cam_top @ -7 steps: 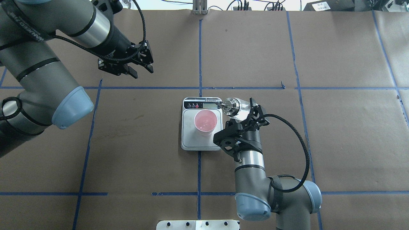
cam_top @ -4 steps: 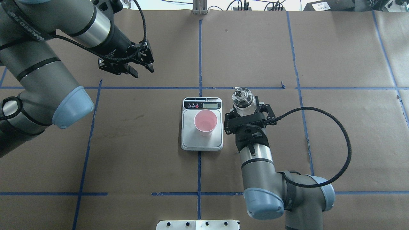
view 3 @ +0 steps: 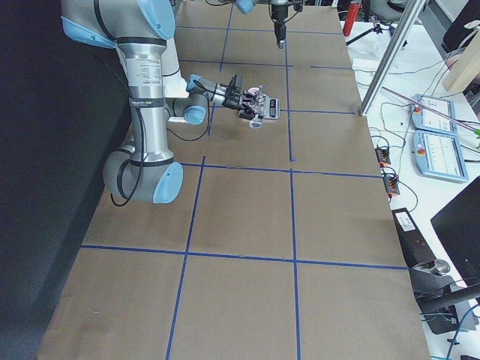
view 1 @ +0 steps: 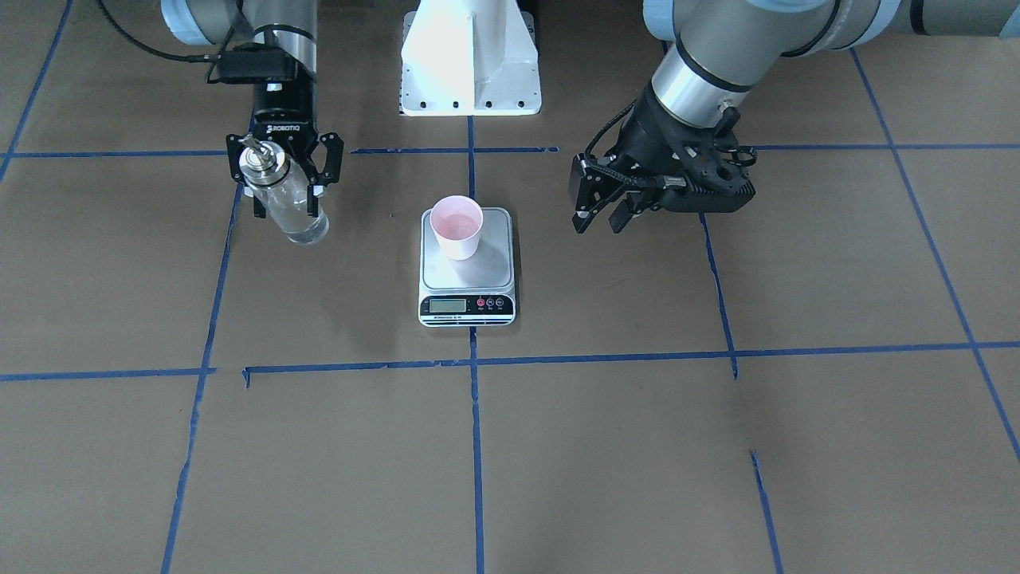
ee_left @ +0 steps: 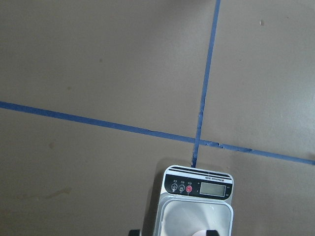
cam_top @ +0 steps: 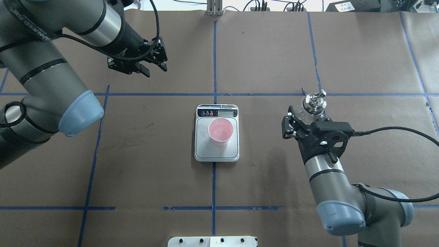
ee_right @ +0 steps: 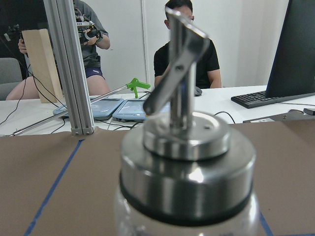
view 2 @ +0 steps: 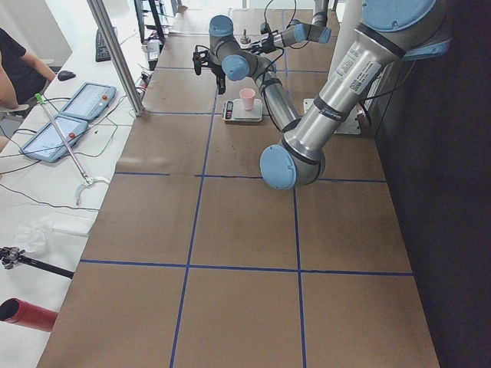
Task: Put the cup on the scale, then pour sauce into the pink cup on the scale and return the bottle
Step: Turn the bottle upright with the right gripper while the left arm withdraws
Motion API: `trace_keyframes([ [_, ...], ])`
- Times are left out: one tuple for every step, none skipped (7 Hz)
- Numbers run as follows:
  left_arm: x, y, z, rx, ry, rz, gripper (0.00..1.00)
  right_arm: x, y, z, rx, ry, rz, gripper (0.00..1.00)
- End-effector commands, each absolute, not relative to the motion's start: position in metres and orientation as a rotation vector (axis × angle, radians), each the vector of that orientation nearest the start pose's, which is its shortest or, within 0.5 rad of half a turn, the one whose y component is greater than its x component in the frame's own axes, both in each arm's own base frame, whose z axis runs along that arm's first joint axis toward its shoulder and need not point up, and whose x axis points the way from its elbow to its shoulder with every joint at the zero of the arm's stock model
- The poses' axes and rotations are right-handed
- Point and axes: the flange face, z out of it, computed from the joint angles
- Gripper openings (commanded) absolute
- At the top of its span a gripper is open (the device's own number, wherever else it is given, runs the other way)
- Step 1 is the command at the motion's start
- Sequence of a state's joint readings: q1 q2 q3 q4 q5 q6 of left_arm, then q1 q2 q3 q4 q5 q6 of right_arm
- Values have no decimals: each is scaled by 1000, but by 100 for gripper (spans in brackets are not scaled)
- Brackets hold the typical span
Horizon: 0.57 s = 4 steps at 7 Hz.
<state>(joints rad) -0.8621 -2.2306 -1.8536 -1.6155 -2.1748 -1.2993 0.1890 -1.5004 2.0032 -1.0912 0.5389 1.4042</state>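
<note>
Overhead exterior: right gripper (cam_top: 306, 118) is grasping the upright bottle (cam_top: 312, 104), well apart from cup (cam_top: 220, 129) and scale (cam_top: 202, 151); left gripper (cam_top: 155, 70) is hanging released. Judged: return step, with a level set-down needed next.

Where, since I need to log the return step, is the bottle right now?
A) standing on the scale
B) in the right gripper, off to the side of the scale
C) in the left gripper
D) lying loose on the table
B: the right gripper is shut on the bottle, well clear of the scale where the cup stands; the left gripper is open and empty.
</note>
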Motion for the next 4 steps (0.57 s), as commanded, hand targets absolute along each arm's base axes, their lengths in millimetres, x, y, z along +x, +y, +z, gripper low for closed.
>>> trace_keyframes([
  [341,-517,141,53,1101,-236,54,-396,-305,418,1109,-674,506,0],
  [341,-518,145,52,1096,-237,57,-388,-310,428,1111,-663,519,0],
  [342,-519,150,46,1088,-240,69,-391,-310,446,1111,-669,523,0],
  [329,-524,161,48,1075,-263,100,-390,-313,453,1114,-683,530,0],
])
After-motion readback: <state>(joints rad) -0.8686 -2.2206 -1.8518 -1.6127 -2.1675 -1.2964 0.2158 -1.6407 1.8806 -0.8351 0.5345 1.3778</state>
